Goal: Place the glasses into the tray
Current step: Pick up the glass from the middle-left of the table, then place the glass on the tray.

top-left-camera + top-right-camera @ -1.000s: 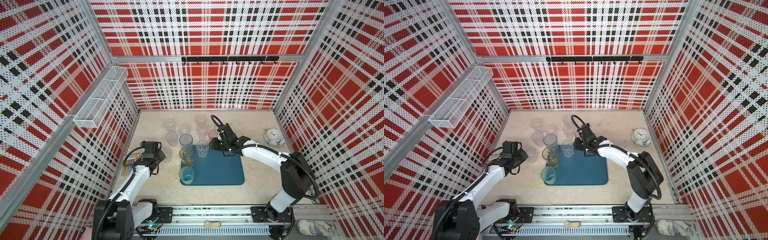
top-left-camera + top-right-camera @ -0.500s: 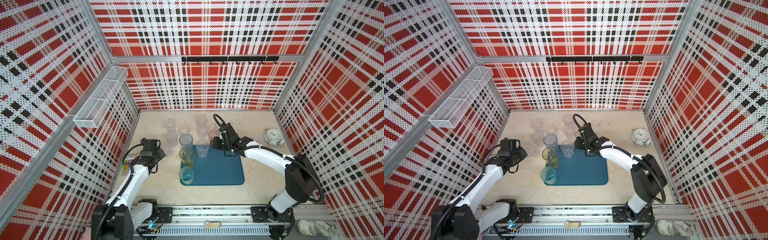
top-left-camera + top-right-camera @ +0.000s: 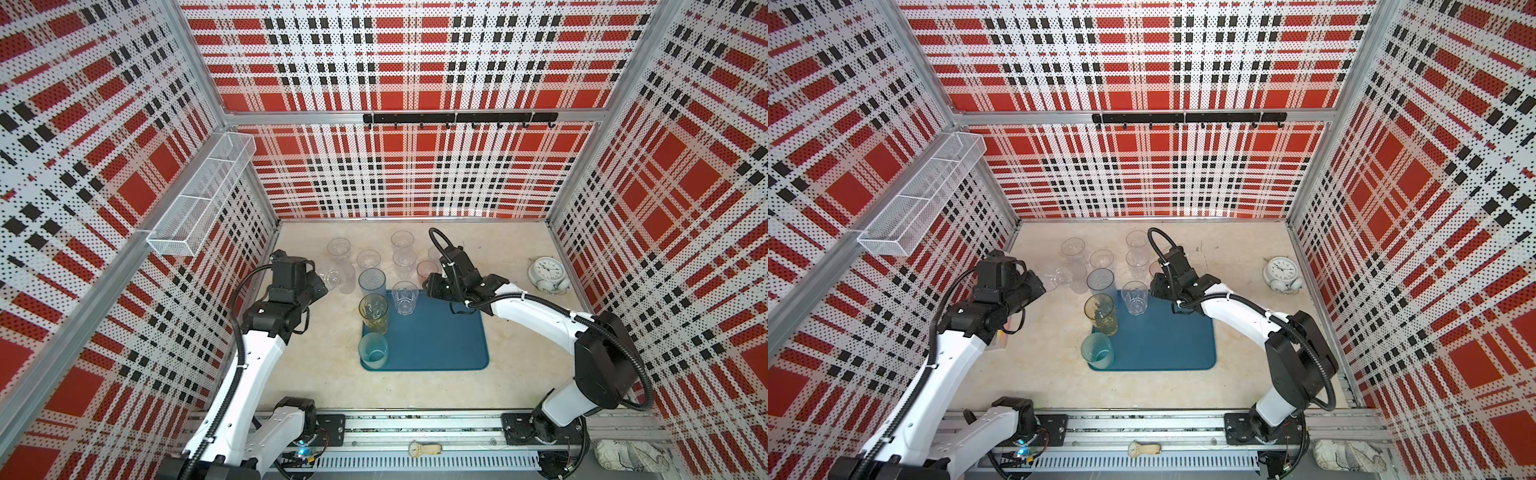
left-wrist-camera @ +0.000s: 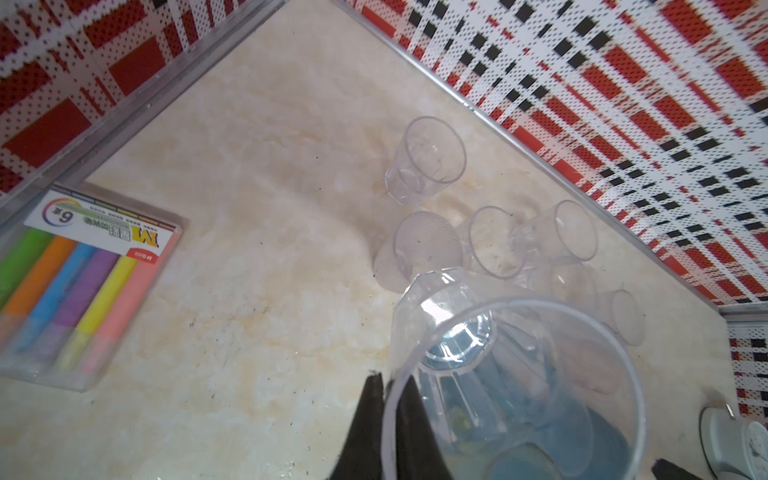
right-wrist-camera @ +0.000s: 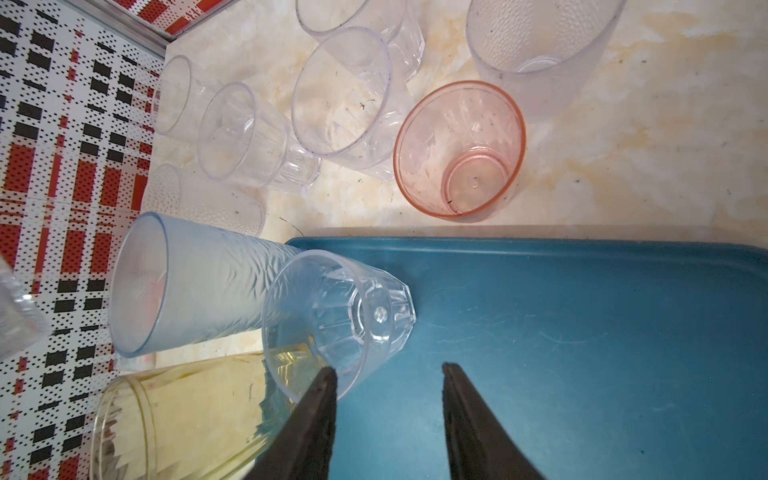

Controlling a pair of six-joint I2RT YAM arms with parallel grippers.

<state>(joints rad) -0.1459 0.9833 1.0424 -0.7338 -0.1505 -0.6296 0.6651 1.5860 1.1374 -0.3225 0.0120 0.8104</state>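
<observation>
Left gripper point(image 4: 390, 388) — fingers clamped on the rim of a clear glass point(image 4: 511, 390), tilted and seemingly lifted, left of the tray point(image 3: 436, 345). Right gripper point(image 5: 388, 374) — fingers apart, empty, over the tray beside a clear tumbler point(image 5: 353, 320). Tumbler, blue-tinted glass, amber glass point(image 3: 374, 313) and teal glass point(image 3: 372, 351) stand on the tray; the other glasses point(image 3: 338, 247) stand on the table point(image 3: 519, 332) behind it.

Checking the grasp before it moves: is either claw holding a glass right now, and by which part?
The left claw pinches a clear faceted glass by its rim, one finger inside. The right claw is open over the tray, holding nothing.
</observation>
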